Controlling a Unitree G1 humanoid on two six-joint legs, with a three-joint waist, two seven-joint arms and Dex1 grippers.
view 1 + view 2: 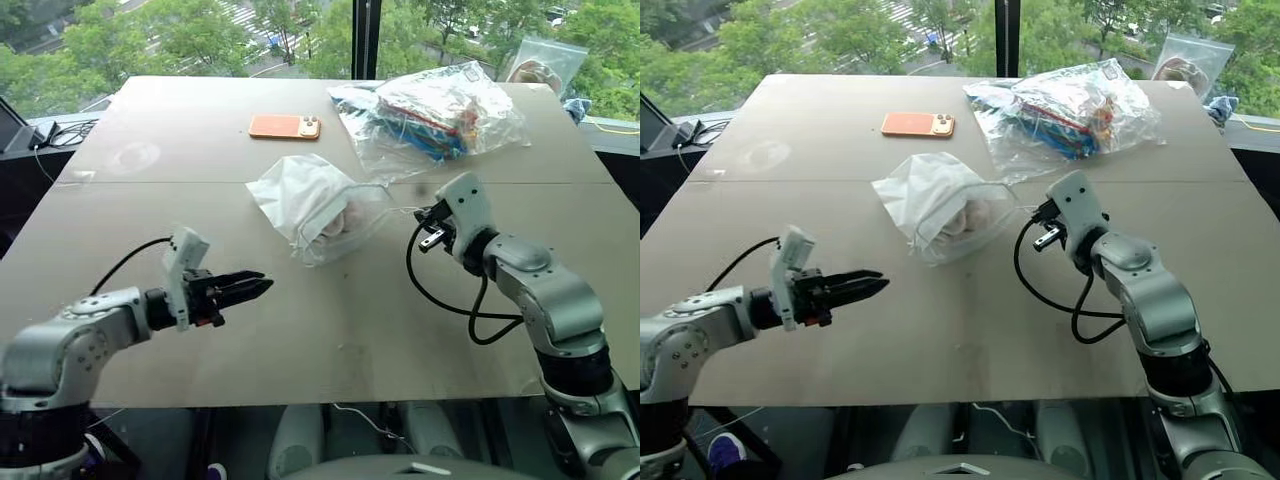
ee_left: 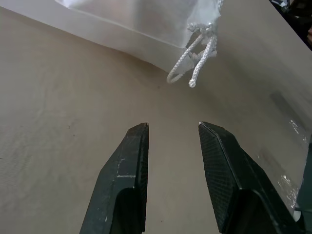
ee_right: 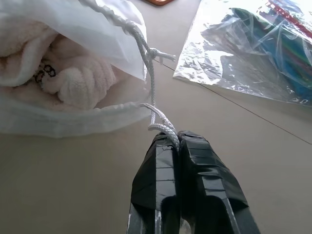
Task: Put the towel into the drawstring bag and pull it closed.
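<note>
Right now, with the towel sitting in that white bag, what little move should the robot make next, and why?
Probably pull the right gripper away from the drawstring bag. It is shut on the cord, the towel sits inside, yet the mouth gapes open. The left gripper, open, might grab the other cord to brace.

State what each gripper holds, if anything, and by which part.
The right gripper is shut on the drawstring of the bag, pinching the cord's loop end. The left gripper is open and holds nothing.

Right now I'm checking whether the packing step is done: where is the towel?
The towel sits inside the drawstring bag at mid-table, showing at its open mouth, just nearer the robot than the orange phone.
</note>
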